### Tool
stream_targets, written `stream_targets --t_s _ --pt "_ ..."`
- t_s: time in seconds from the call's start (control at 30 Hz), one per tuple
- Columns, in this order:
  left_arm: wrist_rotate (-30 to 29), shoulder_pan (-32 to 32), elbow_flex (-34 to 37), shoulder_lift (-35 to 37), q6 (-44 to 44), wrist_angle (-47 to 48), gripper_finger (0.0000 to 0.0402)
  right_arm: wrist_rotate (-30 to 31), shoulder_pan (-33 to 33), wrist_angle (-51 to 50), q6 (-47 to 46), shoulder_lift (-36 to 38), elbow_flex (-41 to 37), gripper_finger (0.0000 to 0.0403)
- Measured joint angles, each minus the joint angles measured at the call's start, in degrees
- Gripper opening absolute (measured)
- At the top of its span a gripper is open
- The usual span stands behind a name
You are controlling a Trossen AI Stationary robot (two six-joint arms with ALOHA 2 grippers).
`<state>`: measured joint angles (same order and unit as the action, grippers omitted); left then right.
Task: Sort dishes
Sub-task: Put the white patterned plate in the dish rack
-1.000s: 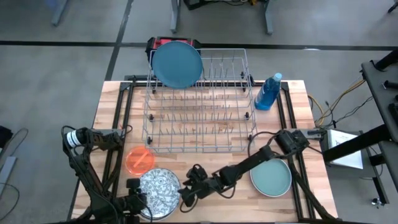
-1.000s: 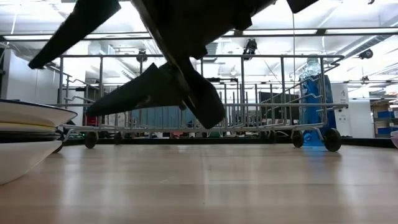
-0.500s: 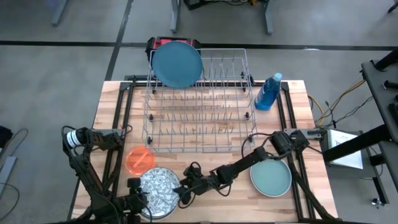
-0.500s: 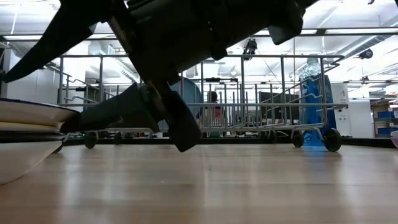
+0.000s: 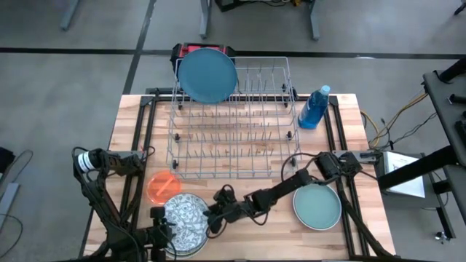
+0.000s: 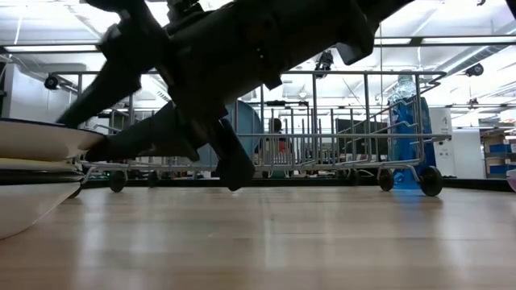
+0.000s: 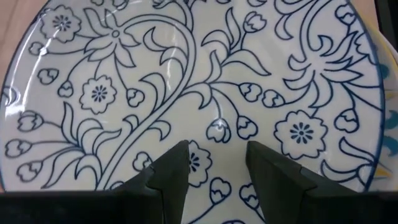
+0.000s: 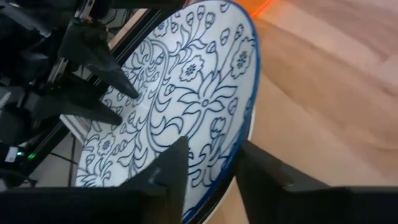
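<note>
A blue-and-white patterned plate (image 5: 186, 222) lies on top of a stack of pale plates (image 6: 24, 201) at the near left of the table. My right gripper (image 5: 210, 218) reaches in from the right and is closing on the plate's right rim. My left gripper (image 7: 217, 158) stands open over the plate's near left part, fingers pointing down at its face. A small orange plate (image 5: 163, 186) lies flat just behind the stack. A teal plate (image 5: 317, 206) lies flat at the near right. A large blue plate (image 5: 207, 75) stands on edge in the wire rack (image 5: 233, 145). My right gripper has the patterned plate's right rim (image 8: 235, 163) between its two closing fingers, one finger (image 8: 171, 171) over the patterned face and the other (image 8: 261, 171) outside and under the rim. It comes from the table's right, slanting down. The plate rests on the stack. My left gripper's fingertips (image 7: 180, 155) stand close over the plate's face; I cannot tell whether they touch it.
A blue bottle (image 5: 314, 108) stands at the rack's right end. The rack fills the far half of the table. Bare wood lies between the stack and the teal plate, crossed by my right arm (image 5: 291, 185).
My right gripper has gone toward the table's left and a little down, up to the patterned plate's right rim. Its fingers have closed in from wide apart and are still closing on the rim.
</note>
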<state>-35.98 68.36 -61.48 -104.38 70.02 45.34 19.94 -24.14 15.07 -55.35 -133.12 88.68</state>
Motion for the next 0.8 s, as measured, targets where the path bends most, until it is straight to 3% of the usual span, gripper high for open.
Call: stream_targets --t_s 0.2,0.43,0.6,0.8 --pt "-1.6 0.0 0.0 0.0 0.3 -0.2 0.0155 1.6 0.5 0.7 1.3 0.0 0.0 0.0014" --pt "-3.0 0.0 -3.0 0.3 0.6 3.4 0.0155 4.6 0.3 0.8 3.3 0.1 0.0 0.0008" --pt "-4.4 0.0 -9.4 0.9 1.7 12.6 0.0155 5.6 -0.1 1.2 7.3 1.1 0.2 0.0002" --pt "-11.1 0.2 -17.7 1.1 4.6 24.8 0.0155 6.5 -0.2 1.0 10.4 1.9 0.2 0.0001"
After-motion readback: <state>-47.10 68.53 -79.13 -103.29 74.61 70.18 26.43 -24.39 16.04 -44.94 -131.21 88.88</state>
